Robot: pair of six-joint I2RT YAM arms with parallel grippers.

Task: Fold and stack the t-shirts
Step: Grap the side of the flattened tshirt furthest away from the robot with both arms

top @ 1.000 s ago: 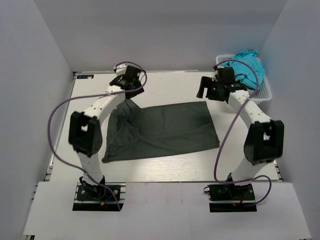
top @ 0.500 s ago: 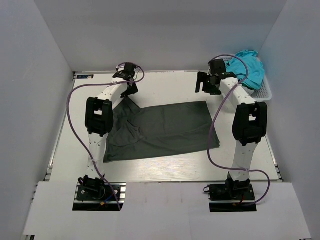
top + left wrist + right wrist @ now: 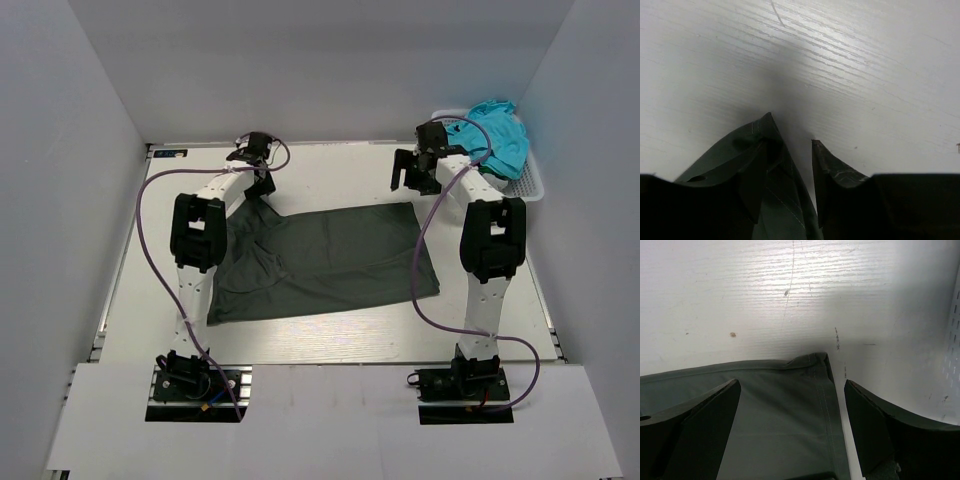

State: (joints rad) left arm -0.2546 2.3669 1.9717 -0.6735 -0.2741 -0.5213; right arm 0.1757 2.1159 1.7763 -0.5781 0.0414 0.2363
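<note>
A dark charcoal-grey t-shirt (image 3: 320, 262) lies spread flat on the white table. My left gripper (image 3: 262, 184) is at its far left corner, open. In the left wrist view the gripper (image 3: 789, 150) straddles the pointed cloth corner (image 3: 765, 131), which lies by the left finger. My right gripper (image 3: 410, 180) is open wide over the far right corner. In the right wrist view the gripper (image 3: 791, 390) has the hemmed corner (image 3: 815, 367) between its fingers, with nothing gripped. A turquoise t-shirt (image 3: 497, 132) is heaped in the basket.
The white lattice basket (image 3: 532, 186) stands at the far right corner of the table; its wall shows in the right wrist view (image 3: 953, 335). Grey walls enclose the table on three sides. Purple cables loop off both arms.
Both arms have stretched out toward the far side. The left gripper has come down onto the shirt's far left corner. The right gripper has settled over the far right corner. The shirt has not moved.
</note>
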